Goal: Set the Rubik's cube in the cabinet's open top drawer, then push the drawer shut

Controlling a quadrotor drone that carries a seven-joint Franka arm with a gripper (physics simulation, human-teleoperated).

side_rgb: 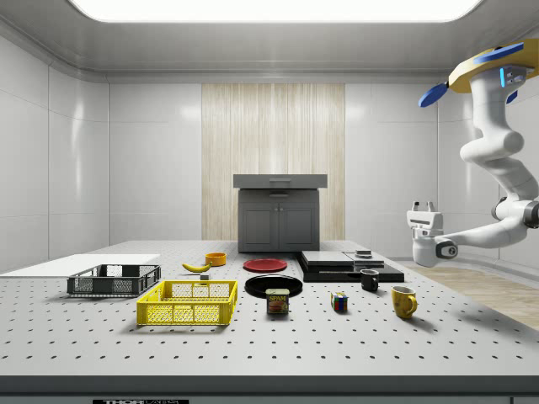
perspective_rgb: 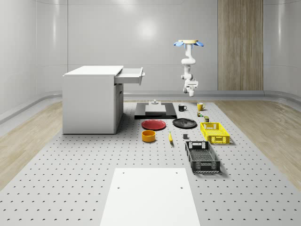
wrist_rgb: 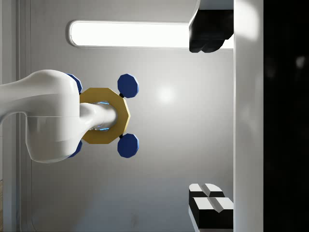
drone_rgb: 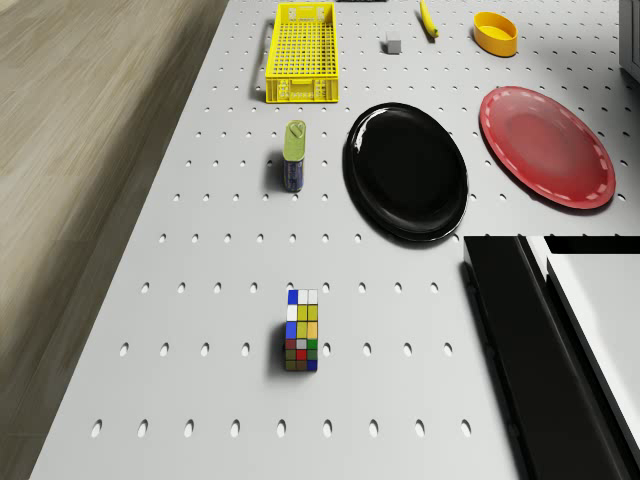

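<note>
The Rubik's cube point(drone_rgb: 301, 333) lies on the perforated table, also seen as the cube point(side_rgb: 339, 302) between a can and a yellow mug. The white cabinet point(perspective_rgb: 91, 99) stands at the whole-scene view's left with its top drawer point(perspective_rgb: 130, 75) pulled open. The drone point(perspective_rgb: 188, 44) hovers high near the table's far end, well off to the side of the cube. Its arm hangs down and bends so that the gripper point(side_rgb: 422, 204) points upward, well above the table. In the wrist view the gripper point(wrist_rgb: 208, 121) faces the drone, fingers point(wrist_rgb: 207, 38) wide apart, holding nothing.
Near the cube are a can point(drone_rgb: 294, 155), a black plate point(drone_rgb: 406, 170), a red plate point(drone_rgb: 545, 146), a yellow mug point(side_rgb: 403, 300) and a black mug point(side_rgb: 369, 280). A yellow basket point(perspective_rgb: 214, 132), a black basket point(perspective_rgb: 202, 157), an orange bowl point(perspective_rgb: 148, 136) and a black platform point(perspective_rgb: 155, 113) also stand there.
</note>
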